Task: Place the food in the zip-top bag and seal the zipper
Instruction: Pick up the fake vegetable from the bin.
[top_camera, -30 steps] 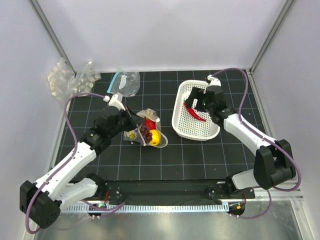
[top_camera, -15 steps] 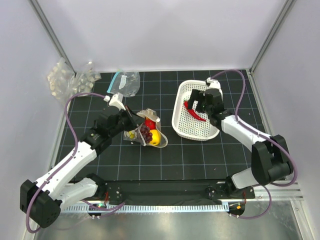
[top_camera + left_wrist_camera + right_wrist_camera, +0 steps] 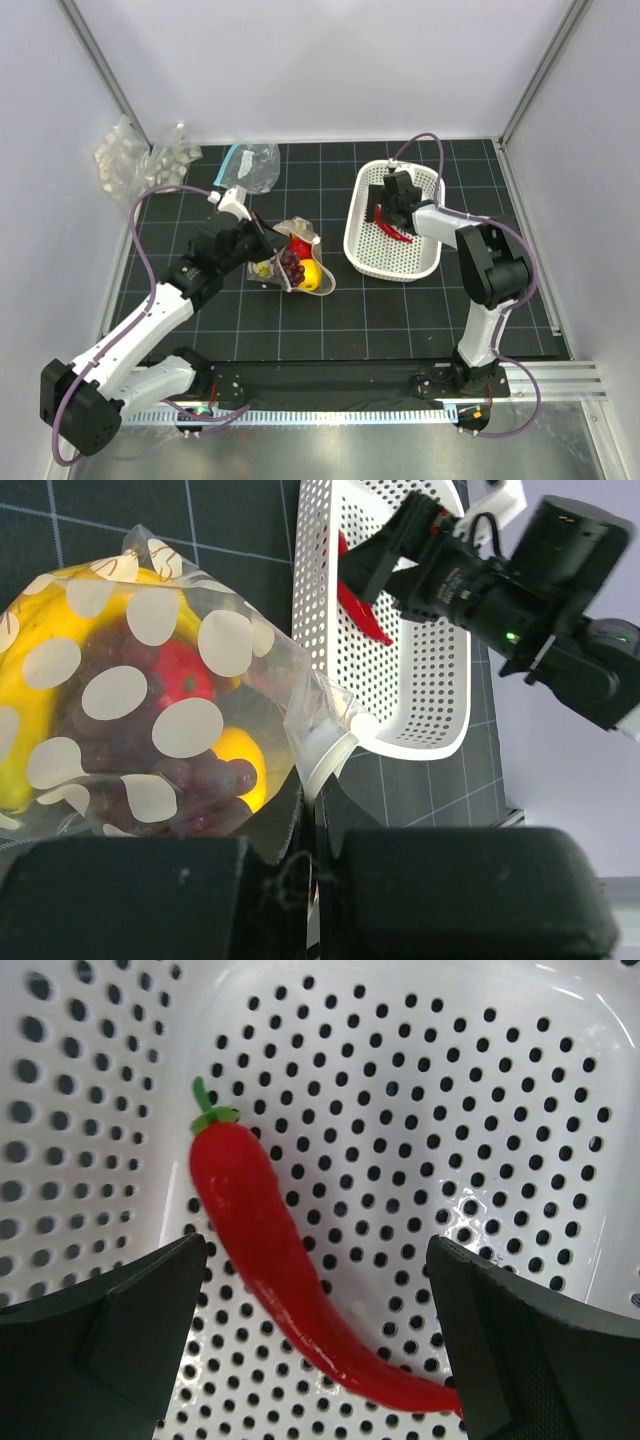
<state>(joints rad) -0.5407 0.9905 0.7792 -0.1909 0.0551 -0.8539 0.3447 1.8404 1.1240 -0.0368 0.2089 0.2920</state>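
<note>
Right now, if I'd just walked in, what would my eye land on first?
Most likely the bright red chili, lying alone in the white basket on the right side, with the right gripper open over it. Next, the zip-top bag left of the basket, stuffed with yellow, red and purple toy fruit, its edge pinched in the shut left gripper.

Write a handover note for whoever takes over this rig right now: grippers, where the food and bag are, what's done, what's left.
Left gripper: shut on the mouth edge of the zip-top bag.
Right gripper: open, fingers either side of the chili in the white basket.
Done: banana, grapes, red fruit and yellow fruit are in the bag.
Left: grasp the chili, bag it, press the mouth shut.
</note>
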